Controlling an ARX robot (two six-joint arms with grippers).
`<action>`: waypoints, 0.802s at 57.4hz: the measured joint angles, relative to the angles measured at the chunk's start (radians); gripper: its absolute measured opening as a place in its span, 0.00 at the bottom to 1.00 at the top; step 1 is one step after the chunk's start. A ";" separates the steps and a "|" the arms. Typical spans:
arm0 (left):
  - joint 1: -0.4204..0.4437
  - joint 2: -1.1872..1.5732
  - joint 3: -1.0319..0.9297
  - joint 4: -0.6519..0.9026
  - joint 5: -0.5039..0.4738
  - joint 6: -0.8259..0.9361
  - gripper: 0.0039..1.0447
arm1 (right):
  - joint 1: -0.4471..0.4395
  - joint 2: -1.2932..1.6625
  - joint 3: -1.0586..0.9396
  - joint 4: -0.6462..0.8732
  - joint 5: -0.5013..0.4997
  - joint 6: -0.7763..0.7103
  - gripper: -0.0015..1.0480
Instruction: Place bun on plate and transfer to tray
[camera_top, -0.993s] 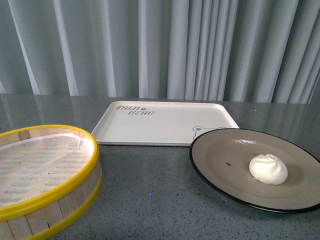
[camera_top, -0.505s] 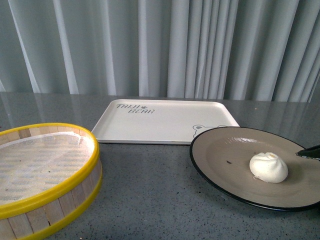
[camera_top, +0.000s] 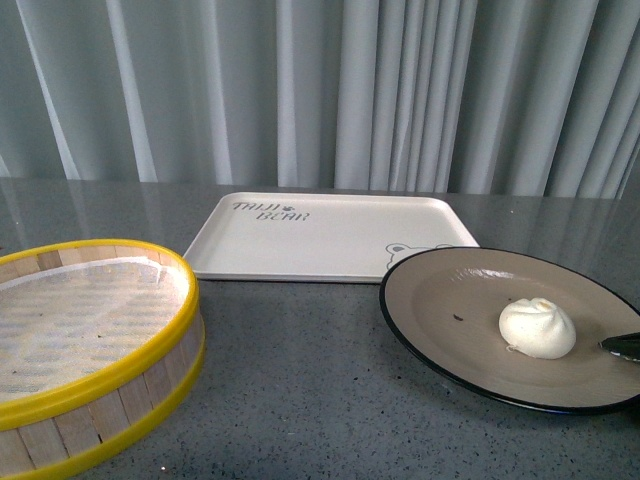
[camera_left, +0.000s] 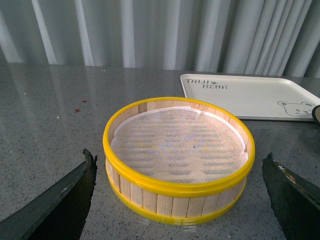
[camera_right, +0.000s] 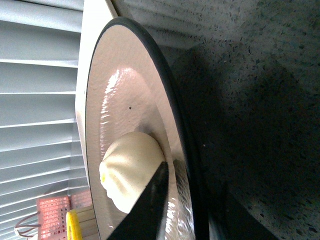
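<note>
The bun (camera_top: 537, 328) lies on the right half of the grey-brown plate (camera_top: 440, 300), which rests on the table just in front of the tray's (camera_top: 320, 235) right corner. My right gripper (camera_right: 192, 185) is open at the plate's right edge. One finger (camera_right: 150, 205) lies over the plate's inside (camera_right: 120, 110), close beside the bun (camera_right: 127, 167), and the black rim stands between the jaws. The front view shows that fingertip (camera_top: 622, 346) and part of the other finger below the rim. My left gripper (camera_left: 178, 157) is open, holds nothing, and faces the steamer basket.
A yellow-rimmed wooden steamer basket (camera_top: 90, 340) with a white liner stands at the front left. Between the left fingers (camera_left: 65, 200) the same basket (camera_left: 177, 150) shows, with the tray (camera_left: 250, 95) behind it. Grey curtains hang behind the table.
My right fingertip came in from the right edge and dropped lower onto the plate's right rim. The bun and plate have stayed where they were.
</note>
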 joint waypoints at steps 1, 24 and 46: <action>0.000 0.000 0.000 0.000 0.000 0.000 0.94 | 0.000 0.000 0.000 0.000 -0.002 0.000 0.10; 0.000 0.000 0.000 0.000 0.000 0.000 0.94 | -0.010 0.006 -0.013 0.086 -0.045 0.003 0.03; 0.000 0.000 0.000 0.000 0.000 0.000 0.94 | -0.012 -0.070 0.022 0.150 -0.118 0.035 0.03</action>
